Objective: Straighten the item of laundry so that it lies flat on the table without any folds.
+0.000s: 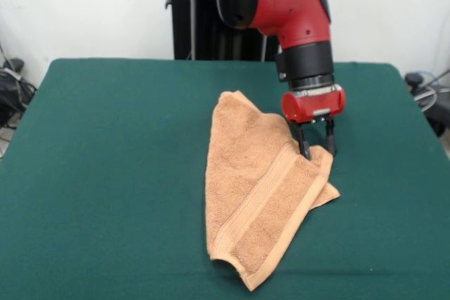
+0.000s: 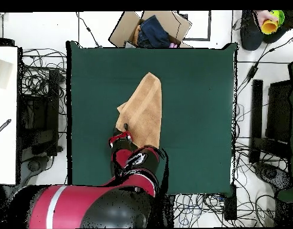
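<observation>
- Your arm [image 1: 295, 5] came down from the pedestal side of the table [image 1: 105, 138], its red and black wrist pointing down at a slant.
- In the overhead view the arm [image 2: 133, 173] reached out from the base over the green top toward the towel's side edge.
- The gripper [image 1: 316, 147] sat low at the towel [image 1: 256, 187], its two black fingers [image 1: 304, 147] pointing down with a wide gap between them.
- The finger tips met the cloth at one raised corner by the woven band; you had the fingers set either side of that fold, though I cannot tell whether they truly pinched it.
- The towel lay near the middle of the table, folded over itself into a long tapering shape, one narrow end toward the pedestal and a narrow, pointed end toward the camera.
- From above, the towel [image 2: 145, 110] ran lengthwise away from the robot, with the gripper [image 2: 124, 129] at its near corner.
- A second layer of cloth stuck out beneath the top layer beside the gripper.
</observation>
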